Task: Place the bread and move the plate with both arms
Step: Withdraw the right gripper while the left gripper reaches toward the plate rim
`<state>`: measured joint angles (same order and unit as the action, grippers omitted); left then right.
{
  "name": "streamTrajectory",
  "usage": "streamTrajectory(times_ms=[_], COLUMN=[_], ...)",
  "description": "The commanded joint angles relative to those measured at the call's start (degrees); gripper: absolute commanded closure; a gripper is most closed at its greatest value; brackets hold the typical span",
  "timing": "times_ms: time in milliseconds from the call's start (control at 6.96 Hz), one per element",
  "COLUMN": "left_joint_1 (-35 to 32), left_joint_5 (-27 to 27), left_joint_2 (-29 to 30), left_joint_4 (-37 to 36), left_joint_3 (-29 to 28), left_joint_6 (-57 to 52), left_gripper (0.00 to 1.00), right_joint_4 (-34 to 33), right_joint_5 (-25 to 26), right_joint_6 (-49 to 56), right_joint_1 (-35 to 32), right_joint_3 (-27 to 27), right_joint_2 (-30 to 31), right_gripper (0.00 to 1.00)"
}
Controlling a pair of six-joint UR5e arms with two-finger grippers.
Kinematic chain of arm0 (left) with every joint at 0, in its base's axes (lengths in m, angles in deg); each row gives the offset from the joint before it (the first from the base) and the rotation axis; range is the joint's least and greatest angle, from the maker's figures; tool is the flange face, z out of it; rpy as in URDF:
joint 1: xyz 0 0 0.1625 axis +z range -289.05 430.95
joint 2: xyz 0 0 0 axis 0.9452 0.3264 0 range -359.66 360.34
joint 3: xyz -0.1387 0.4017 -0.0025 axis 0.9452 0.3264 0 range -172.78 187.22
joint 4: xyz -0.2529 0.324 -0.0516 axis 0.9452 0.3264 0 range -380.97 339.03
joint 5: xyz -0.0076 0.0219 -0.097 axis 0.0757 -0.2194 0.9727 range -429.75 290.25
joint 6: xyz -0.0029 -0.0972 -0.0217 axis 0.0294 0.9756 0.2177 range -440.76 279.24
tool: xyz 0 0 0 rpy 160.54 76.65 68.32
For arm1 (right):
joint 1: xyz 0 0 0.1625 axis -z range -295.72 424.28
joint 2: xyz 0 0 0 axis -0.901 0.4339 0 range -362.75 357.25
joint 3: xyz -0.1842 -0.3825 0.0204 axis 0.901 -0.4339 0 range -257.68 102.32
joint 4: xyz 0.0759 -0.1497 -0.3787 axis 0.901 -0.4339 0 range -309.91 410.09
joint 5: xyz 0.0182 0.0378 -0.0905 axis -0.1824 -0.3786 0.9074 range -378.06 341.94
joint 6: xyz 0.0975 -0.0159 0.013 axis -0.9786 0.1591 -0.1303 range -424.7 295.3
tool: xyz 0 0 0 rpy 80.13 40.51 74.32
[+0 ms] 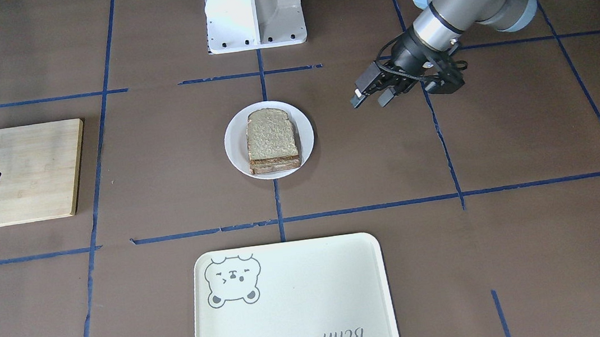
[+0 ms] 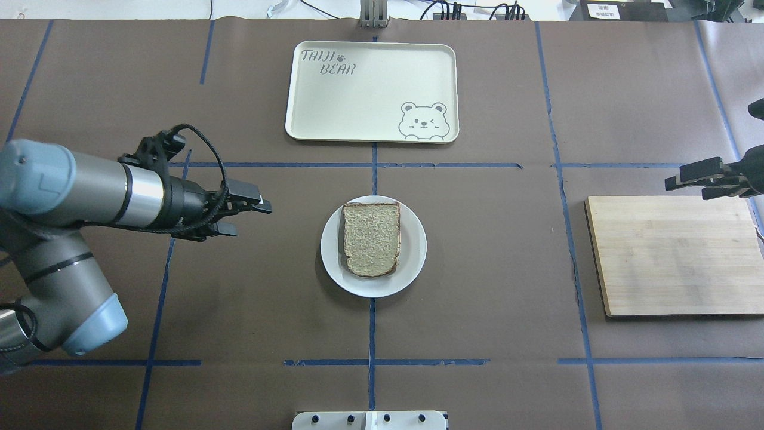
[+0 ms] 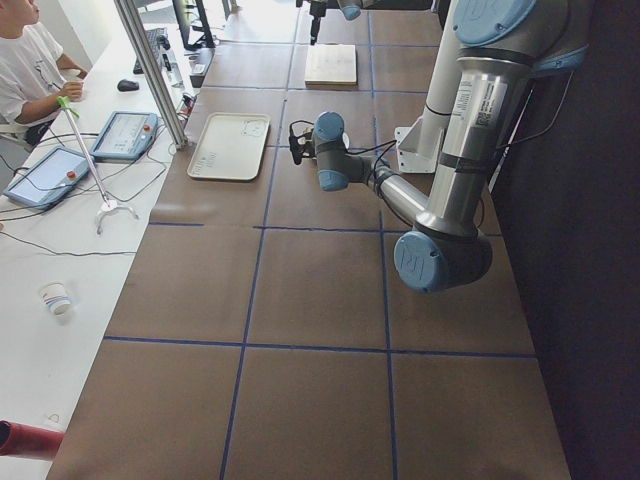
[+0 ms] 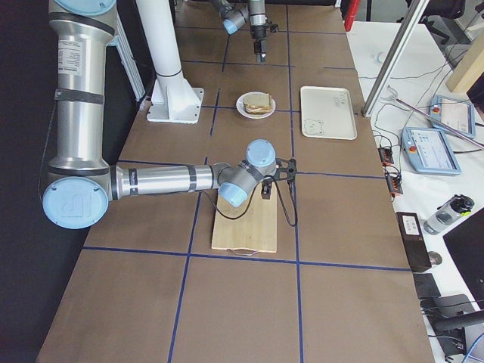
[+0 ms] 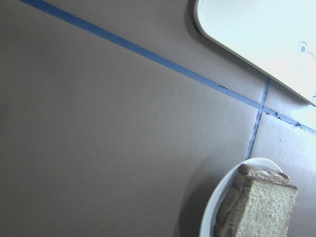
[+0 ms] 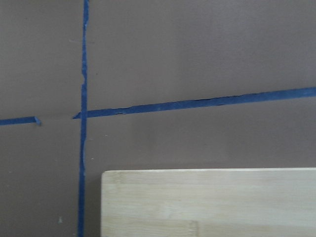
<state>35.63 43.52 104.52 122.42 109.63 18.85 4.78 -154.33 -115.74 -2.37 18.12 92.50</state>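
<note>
The bread (image 1: 271,135) is a speckled wholemeal slice lying on top of a layered stack on the small white plate (image 1: 235,142) at the table's centre. Both also show in the overhead view, bread (image 2: 371,237) on plate (image 2: 331,254), and in the left wrist view, bread (image 5: 261,207) and plate (image 5: 217,210). My left gripper (image 2: 249,219) is open and empty, a short way to the plate's left and pointing at it; it also shows in the front view (image 1: 370,101). My right gripper (image 2: 686,188) is open and empty over the wooden board's far edge.
A cream tray with a bear drawing (image 2: 370,89) lies beyond the plate on the operators' side. A bamboo cutting board (image 2: 674,257) lies on my right and is bare. The white base block (image 1: 254,10) stands behind the plate. Blue tape lines cross the brown table.
</note>
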Motion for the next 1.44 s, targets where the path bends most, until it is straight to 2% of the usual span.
streamTrajectory(times_ms=[0,144,288,431,719,862,1294], left_joint_1=[6.38,7.80,7.90,8.60,12.20,12.82,13.17], left_joint_5=[-12.05,-15.32,-15.61,-18.84,-22.20,-22.21,-22.38], left_joint_2=[1.28,3.11,4.52,4.54,7.26,7.17,7.78], left_joint_4=[17.95,29.28,32.18,32.64,34.40,34.41,34.40], left_joint_3=[-7.43,-14.71,-17.39,-18.64,-21.71,-22.34,-24.09], left_joint_6=[4.54,4.55,4.37,4.11,4.19,4.11,3.93], left_gripper=[0.15,0.16,0.21,0.21,0.39,0.45,0.45], right_joint_4=[-8.97,-9.27,-9.27,-9.36,-9.36,-9.36,-9.36], right_joint_5=[0.13,-0.13,-0.83,-0.84,-1.18,-1.19,-1.36], right_joint_6=[15.04,15.70,15.71,15.71,15.71,15.71,15.71], right_joint_1=[-5.13,-5.68,-6.29,-5.95,-5.86,-5.86,-5.86], right_joint_3=[0.09,0.17,0.52,0.44,0.44,0.44,0.35], right_joint_2=[0.38,0.38,0.47,0.47,0.56,0.56,0.65], right_gripper=[0.00,0.00,0.00,0.00,0.00,0.00,0.00])
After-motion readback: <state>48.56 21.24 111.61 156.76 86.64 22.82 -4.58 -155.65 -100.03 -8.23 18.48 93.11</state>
